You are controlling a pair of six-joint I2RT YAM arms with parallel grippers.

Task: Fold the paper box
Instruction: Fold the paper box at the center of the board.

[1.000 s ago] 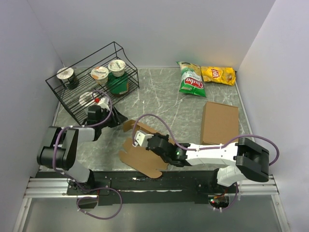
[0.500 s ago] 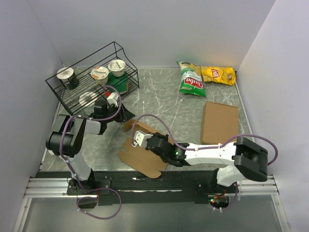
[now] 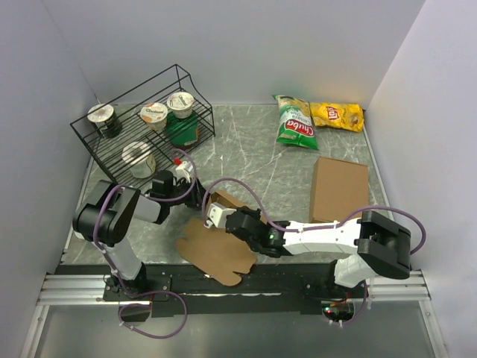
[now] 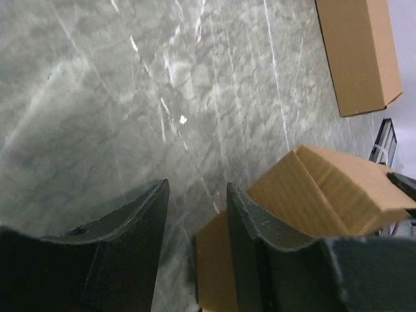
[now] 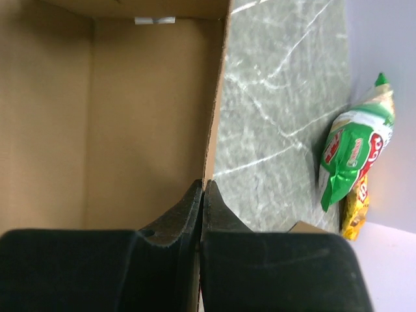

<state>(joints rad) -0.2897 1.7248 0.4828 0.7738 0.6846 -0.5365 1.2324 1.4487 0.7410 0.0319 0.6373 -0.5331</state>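
The right fingers (image 5: 188,209) are clamping a wall edge of the box (image 3: 212,255); the left fingers (image 4: 136,227), apart and empty, are hovering beside its raised flap, best pushed squarely along the crease.

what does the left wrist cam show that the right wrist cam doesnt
Only the left wrist view: the left end effector, jaws apart over the marbled table, nothing between them. Only the right wrist view: the right end effector shut on a wall edge of the paper box, the box's inside, and a green chip bag beside a yellow chip bag. Both: the paper box and the table.
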